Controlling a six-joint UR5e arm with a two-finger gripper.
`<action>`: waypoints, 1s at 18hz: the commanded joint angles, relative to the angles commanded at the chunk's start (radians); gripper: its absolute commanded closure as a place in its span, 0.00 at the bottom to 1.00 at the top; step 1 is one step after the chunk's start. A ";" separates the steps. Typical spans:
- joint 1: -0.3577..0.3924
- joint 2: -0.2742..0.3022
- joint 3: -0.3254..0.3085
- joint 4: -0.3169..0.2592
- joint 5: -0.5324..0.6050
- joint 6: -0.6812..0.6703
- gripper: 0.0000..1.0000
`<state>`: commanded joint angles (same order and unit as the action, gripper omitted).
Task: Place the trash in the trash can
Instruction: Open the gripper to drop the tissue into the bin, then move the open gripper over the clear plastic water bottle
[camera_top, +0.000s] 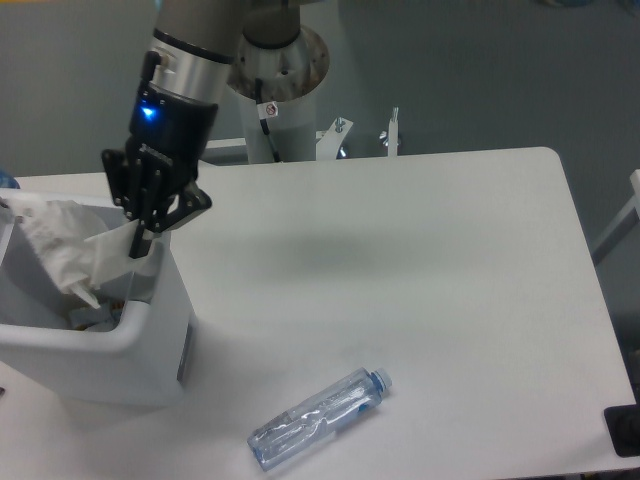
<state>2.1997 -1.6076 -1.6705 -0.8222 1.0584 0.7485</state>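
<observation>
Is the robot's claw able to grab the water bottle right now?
Probably not yet: the gripper is shut on the paper wad over the trash can. The bottle itself lies bare on the table, nothing covering it.

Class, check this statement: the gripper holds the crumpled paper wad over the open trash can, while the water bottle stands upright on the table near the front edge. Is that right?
Not quite. In the camera view the water bottle lies on its side on the table, not upright. The rest stands: the gripper holds the paper wad over the open trash can.
</observation>
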 joint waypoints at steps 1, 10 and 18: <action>0.000 0.000 0.003 0.000 0.000 0.000 0.05; 0.112 -0.067 0.018 0.002 0.000 0.002 0.00; 0.207 -0.250 0.106 0.002 0.115 0.104 0.00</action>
<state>2.4068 -1.8574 -1.5648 -0.8207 1.1732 0.8529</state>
